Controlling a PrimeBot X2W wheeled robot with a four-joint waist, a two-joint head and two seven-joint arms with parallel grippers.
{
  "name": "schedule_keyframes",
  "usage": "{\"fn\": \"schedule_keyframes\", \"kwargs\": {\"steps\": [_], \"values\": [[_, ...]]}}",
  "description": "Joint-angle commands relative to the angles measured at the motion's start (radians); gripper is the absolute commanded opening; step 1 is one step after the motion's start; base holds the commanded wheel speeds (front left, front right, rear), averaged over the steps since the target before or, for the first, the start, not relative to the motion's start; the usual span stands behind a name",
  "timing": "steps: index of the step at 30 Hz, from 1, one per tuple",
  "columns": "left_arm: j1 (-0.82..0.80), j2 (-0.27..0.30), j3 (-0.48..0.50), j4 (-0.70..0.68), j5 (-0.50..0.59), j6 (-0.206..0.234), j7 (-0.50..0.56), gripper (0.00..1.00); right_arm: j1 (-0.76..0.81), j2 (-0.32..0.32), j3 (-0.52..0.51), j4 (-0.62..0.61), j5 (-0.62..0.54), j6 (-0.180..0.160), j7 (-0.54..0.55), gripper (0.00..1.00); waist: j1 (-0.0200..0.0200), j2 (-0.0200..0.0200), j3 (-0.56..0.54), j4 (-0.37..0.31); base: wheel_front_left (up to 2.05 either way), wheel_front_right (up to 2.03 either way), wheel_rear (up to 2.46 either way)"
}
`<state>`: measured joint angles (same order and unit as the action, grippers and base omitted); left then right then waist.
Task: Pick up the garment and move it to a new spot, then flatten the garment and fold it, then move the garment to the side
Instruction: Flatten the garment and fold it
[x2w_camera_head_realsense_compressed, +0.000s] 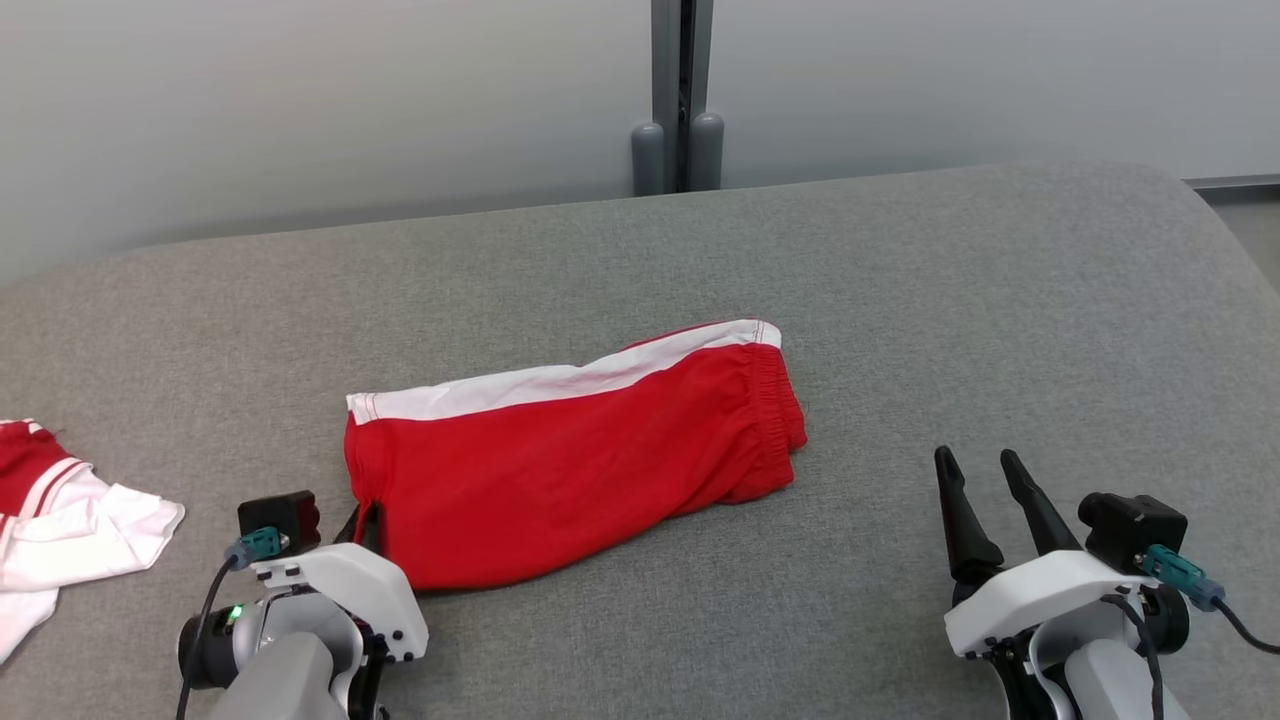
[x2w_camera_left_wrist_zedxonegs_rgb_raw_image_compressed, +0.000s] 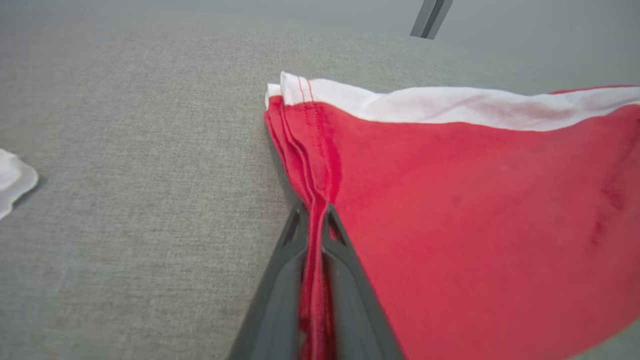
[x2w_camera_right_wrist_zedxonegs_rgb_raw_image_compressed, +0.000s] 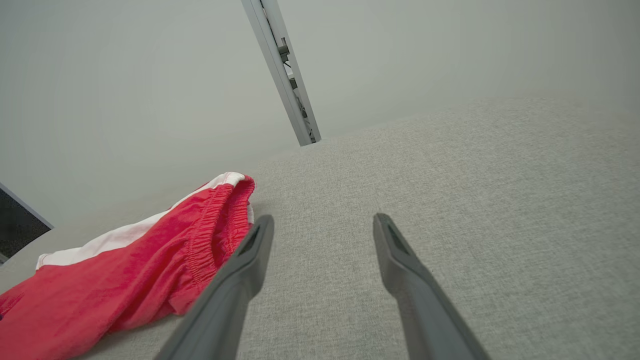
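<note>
Closer, left wrist view shows left gripper (x2w_camera_left_wrist_zedxonegs_rgb_raw_image_compressed: 315, 211) clamping red shorts (x2w_camera_left_wrist_zedxonegs_rgb_raw_image_compressed: 475, 210).

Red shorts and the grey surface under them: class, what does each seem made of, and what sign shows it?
Red shorts: likely soft matte cloth; it creases, with stitched hems and a gathered waistband. Grey surface: seemingly upholstery fabric, matte, with a fine speckled weave.

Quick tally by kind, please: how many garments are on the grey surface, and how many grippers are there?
Garments: 2 (red shorts; red-and-white garment at the left edge)
Grippers: 2 (left gripper shut on the shorts' hem; right gripper open, holding nothing)
Total: 4
</note>
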<state>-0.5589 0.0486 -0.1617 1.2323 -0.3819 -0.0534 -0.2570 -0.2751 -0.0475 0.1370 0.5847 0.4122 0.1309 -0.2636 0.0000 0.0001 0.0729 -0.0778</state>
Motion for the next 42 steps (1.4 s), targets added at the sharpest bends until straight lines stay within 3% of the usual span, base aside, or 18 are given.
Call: {"fn": "schedule_keyframes", "kwargs": {"steps": [1,2,4,10,19,31,38,40,42], "values": [[0.016,0.004,-0.008,-0.03,-0.001,0.019,-0.007,0.73,0.008,-0.007,0.004,-0.003,-0.009,0.0,-0.001,1.0,0.0,-0.0001,0.004,0.004,0.0,0.0,0.0],[0.024,0.004,-0.009,-0.053,0.002,0.028,-0.008,1.0,0.006,-0.007,0.008,-0.003,-0.01,0.0,-0.001,1.0,0.0,-0.0001,0.006,0.005,0.0,0.0,0.0],[0.059,0.01,-0.009,-0.163,0.035,0.062,-0.008,1.0,-0.004,-0.007,0.022,-0.001,-0.004,0.0,-0.001,1.0,0.0,-0.0001,0.012,0.013,0.0,0.0,0.0],[0.167,0.016,0.003,-0.395,0.113,0.104,-0.008,1.0,-0.027,-0.006,0.057,0.005,0.013,0.0,-0.001,1.0,0.0,-0.0001,0.017,0.052,0.0,0.0,0.0],[0.281,0.01,0.014,-0.591,0.186,0.11,-0.008,1.0,-0.091,-0.007,0.088,0.066,0.016,0.0,-0.001,1.0,0.0,-0.0001,0.04,0.144,0.0,0.0,0.0],[0.33,0.004,-0.007,-0.669,0.216,0.081,-0.008,1.0,-0.206,-0.007,0.045,0.316,-0.021,0.0,-0.001,1.0,0.0,-0.0001,0.082,0.245,0.0,0.0,0.0],[0.322,0.004,-0.018,-0.659,0.174,0.077,-0.008,1.0,-0.207,-0.003,0.118,0.438,0.066,0.0,0.002,1.0,0.0,-0.0001,0.1,0.258,0.0,0.0,0.0],[0.318,0.004,-0.015,-0.663,0.174,0.079,-0.008,1.0,-0.205,0.0,0.15,0.446,0.097,0.0,0.005,0.77,0.0,-0.0001,0.105,0.256,0.0,0.0,0.0],[0.312,0.004,-0.014,-0.666,0.174,0.077,-0.008,1.0,-0.211,0.002,0.17,0.448,0.119,0.0,0.006,0.38,0.0,-0.0001,0.11,0.253,0.0,0.0,0.0]]}}
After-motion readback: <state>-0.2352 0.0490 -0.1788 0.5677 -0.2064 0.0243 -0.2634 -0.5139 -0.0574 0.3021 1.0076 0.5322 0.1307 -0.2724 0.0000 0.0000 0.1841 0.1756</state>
